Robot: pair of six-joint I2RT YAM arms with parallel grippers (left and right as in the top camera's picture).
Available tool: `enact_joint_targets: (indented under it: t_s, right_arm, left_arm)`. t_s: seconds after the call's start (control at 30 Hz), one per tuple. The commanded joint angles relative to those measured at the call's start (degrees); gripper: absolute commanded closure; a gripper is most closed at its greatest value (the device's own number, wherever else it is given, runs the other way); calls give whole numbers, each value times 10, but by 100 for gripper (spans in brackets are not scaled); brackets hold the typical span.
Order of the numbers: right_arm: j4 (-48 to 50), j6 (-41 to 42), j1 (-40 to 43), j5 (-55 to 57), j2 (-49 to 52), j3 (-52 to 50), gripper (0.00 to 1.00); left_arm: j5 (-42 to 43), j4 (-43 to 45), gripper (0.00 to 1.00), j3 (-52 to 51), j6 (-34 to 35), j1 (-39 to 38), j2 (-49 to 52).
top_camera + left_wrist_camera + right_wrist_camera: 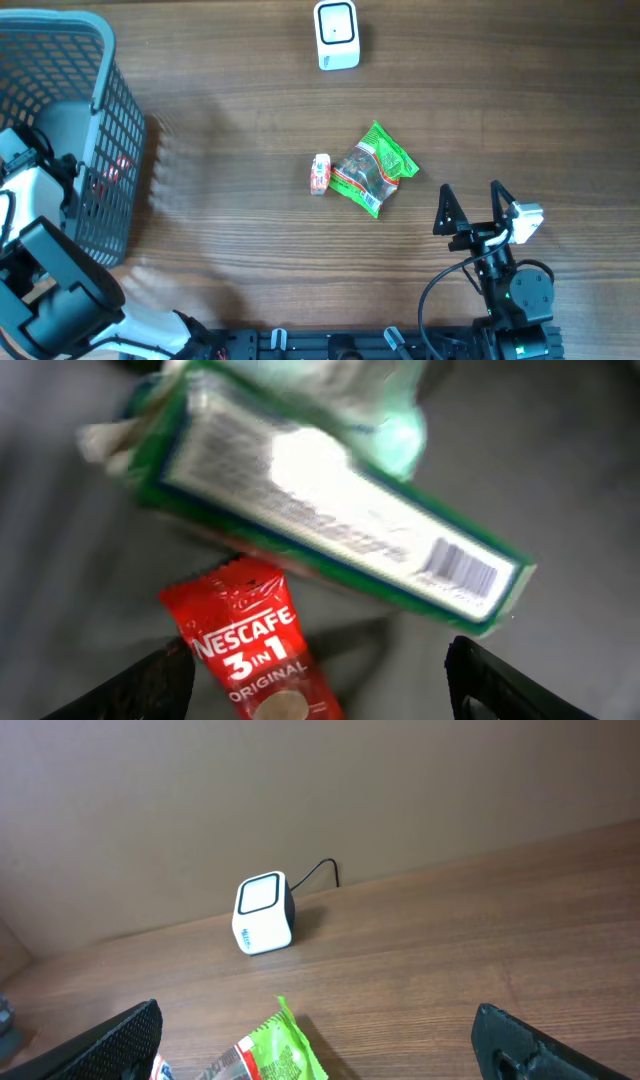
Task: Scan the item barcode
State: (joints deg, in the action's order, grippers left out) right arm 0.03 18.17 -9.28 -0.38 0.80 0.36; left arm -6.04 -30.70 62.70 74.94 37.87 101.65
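Nescafe 3-in-1 sachet (250,660) is lying inside the grey basket (110,150), directly under the left claw (320,648), its long axis running away from the fingers and slightly leftward. The left claw is standing wide apart, grasping nothing. Beyond the sachet, a green-edged carton (330,510) is showing its barcode (462,570). The right claw (471,190), fully released and empty, is hovering over the bench (250,250), well apart from the basket and nearer the scanner (337,35).
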Motion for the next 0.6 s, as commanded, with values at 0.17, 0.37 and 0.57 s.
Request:
enact_joint_targets:
  t_s: [0.17, 0.37, 0.57]
  right_arm:
    - [3, 0, 2, 5, -2, -1, 0]
    - [3, 0, 2, 5, -2, -1, 0]
    - [3, 0, 2, 4, -2, -1, 0]
  left_arm:
    - [2, -10, 24, -17, 20, 2, 56]
    - [-23, -21, 43, -17, 20, 2, 73]
    - [-24, -39, 60, -17, 20, 2, 113]
